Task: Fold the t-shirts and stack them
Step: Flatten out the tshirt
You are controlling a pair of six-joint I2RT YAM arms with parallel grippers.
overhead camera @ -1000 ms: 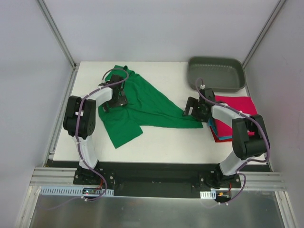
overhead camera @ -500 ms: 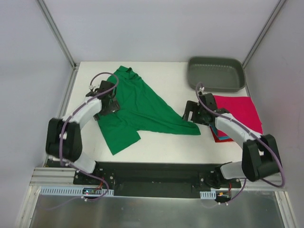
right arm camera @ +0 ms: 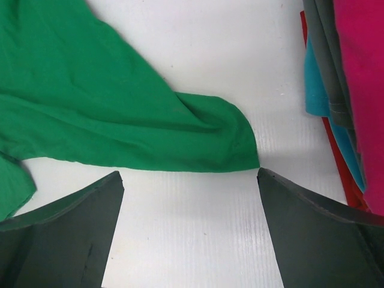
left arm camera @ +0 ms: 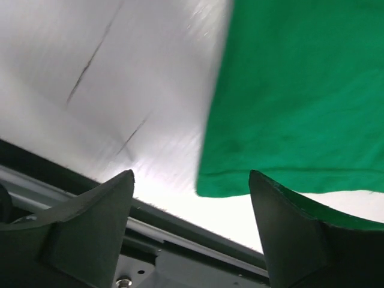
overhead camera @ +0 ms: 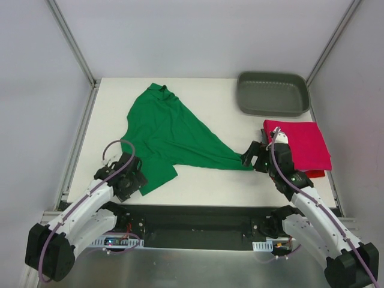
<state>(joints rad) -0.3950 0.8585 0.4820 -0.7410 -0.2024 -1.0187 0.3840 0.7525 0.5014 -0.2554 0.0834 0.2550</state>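
A bright green t-shirt (overhead camera: 174,132) lies loosely folded in a rough triangle on the white table, its tip pointing right. It also shows in the left wrist view (left arm camera: 300,96) and the right wrist view (right arm camera: 120,114). A stack of folded t-shirts (overhead camera: 303,144), crimson-pink on top with teal and red below, lies at the right; its edge shows in the right wrist view (right arm camera: 354,90). My left gripper (overhead camera: 131,182) is open and empty by the shirt's near-left corner. My right gripper (overhead camera: 252,159) is open and empty just in front of the shirt's right tip.
A grey plastic tray (overhead camera: 273,105) stands at the back right, behind the stack. The table's front edge and the black base rail (overhead camera: 192,216) run just below both grippers. Metal frame posts stand at the back corners.
Both arms have drawn back toward the near edge. The left gripper left the shirt's upper left and moved to its near corner. The right gripper rose near the shirt's tip.
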